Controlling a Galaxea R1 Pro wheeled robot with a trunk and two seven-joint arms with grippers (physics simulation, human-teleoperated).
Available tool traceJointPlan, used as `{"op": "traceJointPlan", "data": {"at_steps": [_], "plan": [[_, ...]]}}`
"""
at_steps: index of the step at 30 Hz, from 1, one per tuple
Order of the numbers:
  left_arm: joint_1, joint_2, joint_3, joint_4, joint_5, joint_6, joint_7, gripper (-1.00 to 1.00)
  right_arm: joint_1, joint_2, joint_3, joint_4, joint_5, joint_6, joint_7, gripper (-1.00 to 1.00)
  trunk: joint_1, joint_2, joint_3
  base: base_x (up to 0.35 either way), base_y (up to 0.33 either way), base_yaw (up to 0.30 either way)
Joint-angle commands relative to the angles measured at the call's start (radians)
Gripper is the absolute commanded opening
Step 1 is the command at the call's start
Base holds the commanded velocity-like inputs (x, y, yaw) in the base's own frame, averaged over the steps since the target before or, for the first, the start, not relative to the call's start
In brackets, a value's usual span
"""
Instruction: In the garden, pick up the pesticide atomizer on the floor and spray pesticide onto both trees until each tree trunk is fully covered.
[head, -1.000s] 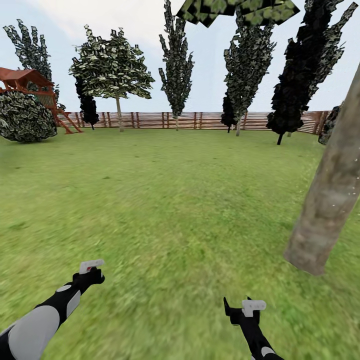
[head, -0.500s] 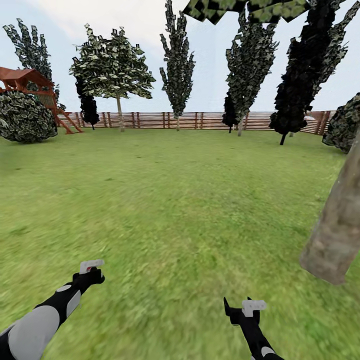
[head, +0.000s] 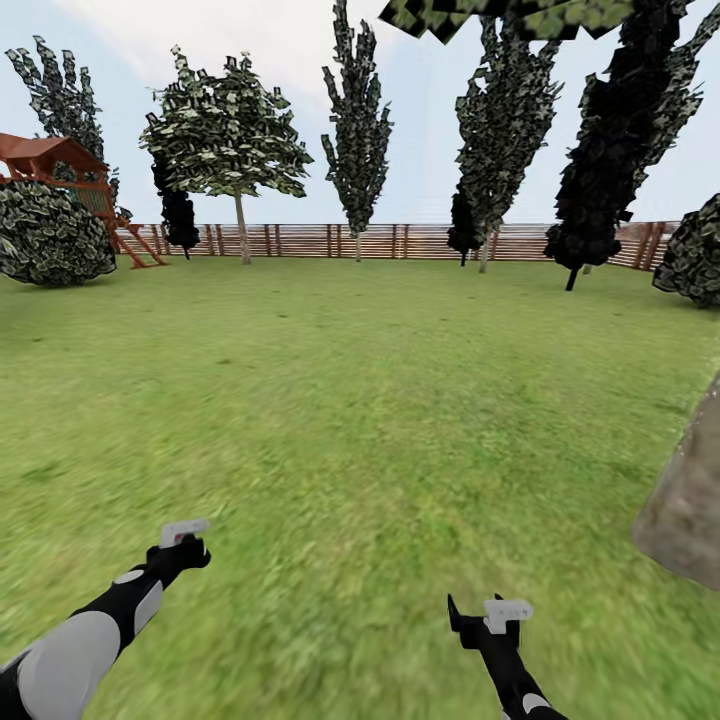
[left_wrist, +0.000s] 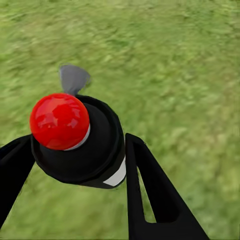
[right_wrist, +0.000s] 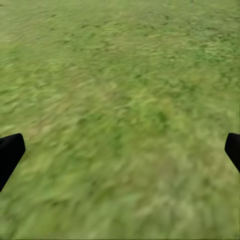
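Tree trunk (head: 688, 520) — cut off at frame edge.

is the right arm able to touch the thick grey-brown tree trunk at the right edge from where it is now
Probably not. The right end effector hangs open over bare lawn, and the thick grey-brown tree trunk stands well off to its side with open grass between; nothing blocks it, it just looks too far.

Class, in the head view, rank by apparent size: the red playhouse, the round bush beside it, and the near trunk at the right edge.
1. Round bush.
2. Red playhouse, partly hidden by the bush.
Near trunk: unranked; it is cropped by the frame and enlarged by nearness.
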Motion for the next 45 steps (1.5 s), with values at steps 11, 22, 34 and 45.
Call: {"op": "traceJointPlan", "data": {"at_steps": [11,22,34,45], "plan": [[0.000,0.002,0.000,0.000,0.000,0.000,0.000,-1.00,0.000,0.000,0.000,0.000,0.000,0.000,0.000,1.00,0.000,0.000,0.000,0.207,0.256,0.000],[0.000,0.002,0.000,0.000,0.000,0.000,0.000,-1.00,0.000,0.000,0.000,0.000,0.000,0.000,0.000,1.00,0.000,0.000,0.000,0.206,0.256,0.000],[0.000,-0.001,0.000,0.001,0.001,0.001,0.000,-1.00,0.000,0.000,0.002,-0.014,0.005,-0.002,0.008,1.00,0.000,0.000,0.000,0.207,0.256,0.000],[0.001,-0.004,0.000,0.002,0.000,0.002,0.002,-1.00,0.000,-0.001,0.000,-0.014,0.001,-0.002,0.008,1.00,0.000,0.000,0.000,0.249,0.243,0.000]]}}
